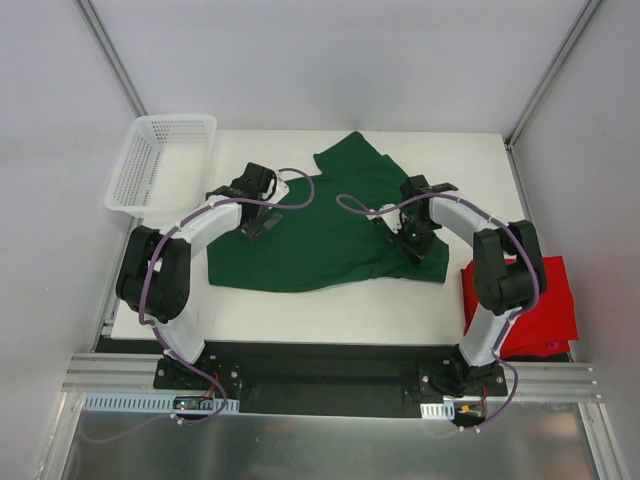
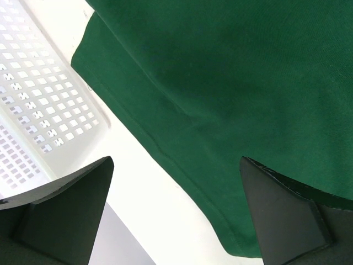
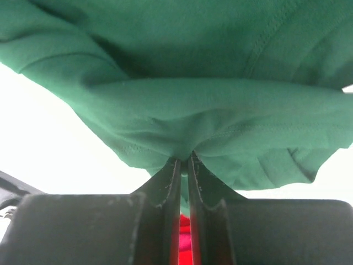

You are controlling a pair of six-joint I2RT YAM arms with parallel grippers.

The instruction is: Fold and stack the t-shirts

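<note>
Status: green shirt (image 1: 310, 250) lies spread but rumpled mid-table, one sleeve kicked up toward the far edge. Red shirt (image 1: 555, 310) sits at the near right edge, partly hidden under the right arm and apart from the green one. Can't tell if it's folded. Green clearly isn't, so I'd call this early: first fold of the green.

Right claw (image 3: 185, 163) is clamped tight on a bunch of green fabric at the shirt's right side. Cloth drapes off the tips, so it looks lifted off the table there. Left claw (image 2: 176, 221) is spread wide and holds nothing. It hovers over the shirt's left hem, with white table (image 2: 143, 182) showing between the fingers (image 2: 66, 210) and the basket (image 2: 33, 99) just beside.

For the step:
- Left should come down on the hem and pinch before anything moves, otherwise right drags the shirt sideways.
- Match grip points on both sides so the fold line runs straight.
- Right has a wad, not a clean edge, so expect a lumpy crease. Probably worth a regrip.
- Mind the basket wall on the left approach.
</note>
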